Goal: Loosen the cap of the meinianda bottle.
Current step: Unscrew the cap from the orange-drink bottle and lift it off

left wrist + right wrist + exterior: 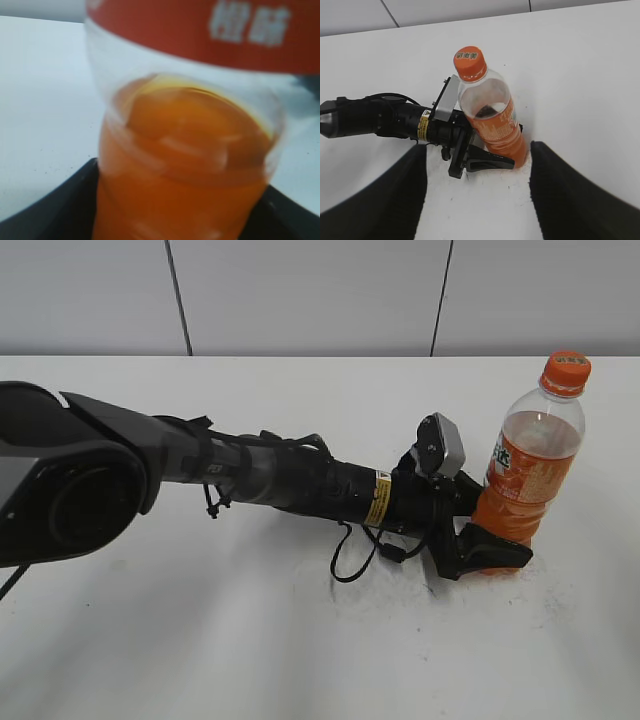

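Note:
The meinianda bottle [528, 465] stands upright at the right of the white table, holding orange drink, with its orange cap [566, 371] on top. My left gripper [492, 540] is shut on the bottle's lower body, one black finger on each side. In the left wrist view the bottle [185, 160] fills the frame between the fingers. The right wrist view looks down on the bottle [495, 120] and cap [470, 63]. My right gripper [477, 200] is open and empty, hovering above and in front of the bottle; it does not show in the exterior view.
The left arm [250, 475] lies low across the white table [300, 640] from the left, with a loose cable loop [350, 560] under it. A grey wall [300, 290] stands behind the table.

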